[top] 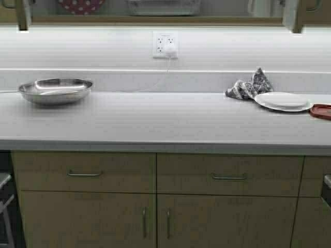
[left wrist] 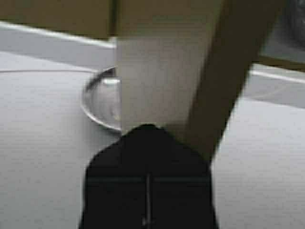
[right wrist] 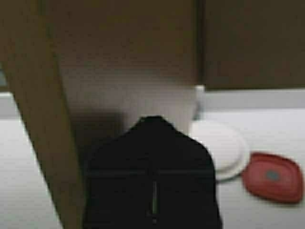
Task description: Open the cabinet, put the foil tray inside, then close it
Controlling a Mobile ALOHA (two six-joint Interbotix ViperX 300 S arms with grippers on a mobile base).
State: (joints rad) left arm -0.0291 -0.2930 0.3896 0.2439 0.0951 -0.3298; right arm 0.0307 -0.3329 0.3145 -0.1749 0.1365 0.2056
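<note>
- Sitting at 12 o'clock in the high view, the foil tray (top: 163, 6) is already inside the cabinet (top: 155, 20), whose doors (top: 23, 15) hang open.
- Left gripper (left wrist: 147, 131) and right gripper (right wrist: 151, 121) are both pinched closed on nothing, each nosing a door edge, probably to push it closed.

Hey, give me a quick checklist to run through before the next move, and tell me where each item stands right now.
1. Is the cabinet open: ok, left door and right door both stand out.
2. Is the foil tray inside: ok, it seems. A ribbed tray sits on the shelf, partly in view.
3. Is the left gripper at the left door: ok, jaws shut.
4. Is the right gripper at the right door: ok, jaws shut.
5. Is the tray clear of the closing doors: cannot tell.
</note>
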